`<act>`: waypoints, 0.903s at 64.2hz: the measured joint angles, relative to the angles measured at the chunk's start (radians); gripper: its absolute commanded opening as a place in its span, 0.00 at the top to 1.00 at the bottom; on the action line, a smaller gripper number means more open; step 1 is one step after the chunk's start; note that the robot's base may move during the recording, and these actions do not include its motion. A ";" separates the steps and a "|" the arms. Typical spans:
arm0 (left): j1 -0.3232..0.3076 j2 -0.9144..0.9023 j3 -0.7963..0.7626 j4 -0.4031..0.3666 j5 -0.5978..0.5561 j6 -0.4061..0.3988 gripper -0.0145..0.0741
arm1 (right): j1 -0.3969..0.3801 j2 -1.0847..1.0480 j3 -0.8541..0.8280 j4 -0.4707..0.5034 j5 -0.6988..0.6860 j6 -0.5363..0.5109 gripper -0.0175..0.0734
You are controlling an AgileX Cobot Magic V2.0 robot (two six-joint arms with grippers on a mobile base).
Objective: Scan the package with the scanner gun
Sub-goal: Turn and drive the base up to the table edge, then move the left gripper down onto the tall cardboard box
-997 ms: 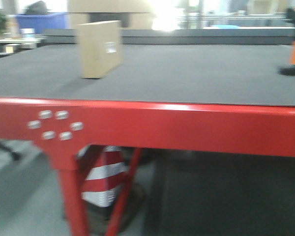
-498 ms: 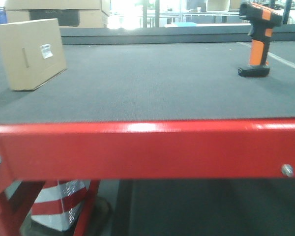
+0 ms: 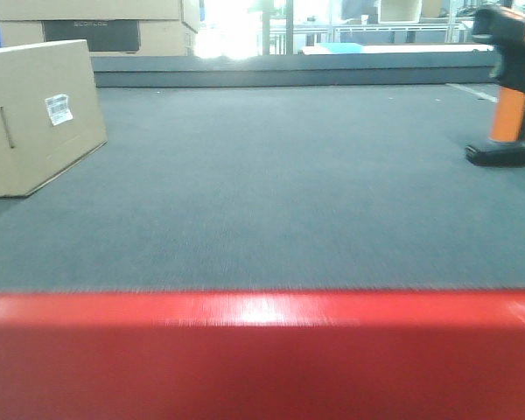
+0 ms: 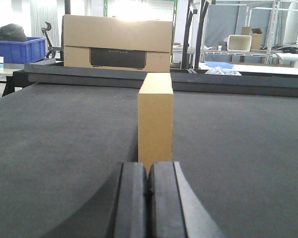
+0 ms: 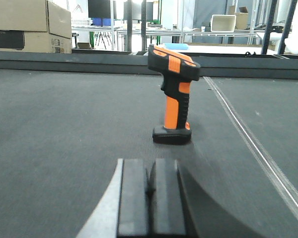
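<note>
A brown cardboard package (image 3: 37, 114) with a small white label stands on edge at the left of the dark grey table top. In the left wrist view the package (image 4: 155, 119) shows its narrow end, straight ahead of my left gripper (image 4: 148, 171), which is shut and empty. An orange and black scanner gun (image 3: 509, 83) stands upright on its base at the right of the table. In the right wrist view the scanner gun (image 5: 173, 96) stands a little ahead and to the right of my right gripper (image 5: 151, 168), which is shut and empty.
The table has a red metal front rail (image 3: 262, 354) close to the camera. Large cardboard boxes (image 4: 116, 43) stand behind the table's far edge. A blue crate (image 4: 20, 49) sits at the far left. A white line (image 5: 248, 139) runs along the mat at the right.
The front view has moved closer to the table and shifted: the package now sits at the left edge and larger, the scanner gun at the far right, and the red rail fills the bottom.
</note>
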 measured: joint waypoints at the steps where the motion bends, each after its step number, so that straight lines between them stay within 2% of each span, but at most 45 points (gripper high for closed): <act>1: 0.000 0.000 0.000 0.000 0.000 0.000 0.96 | 0.000 0.000 0.000 0.000 0.000 0.000 0.99; 58: 0.000 0.000 0.000 0.000 0.000 0.000 0.96 | 0.000 0.000 0.000 0.000 0.000 0.000 0.99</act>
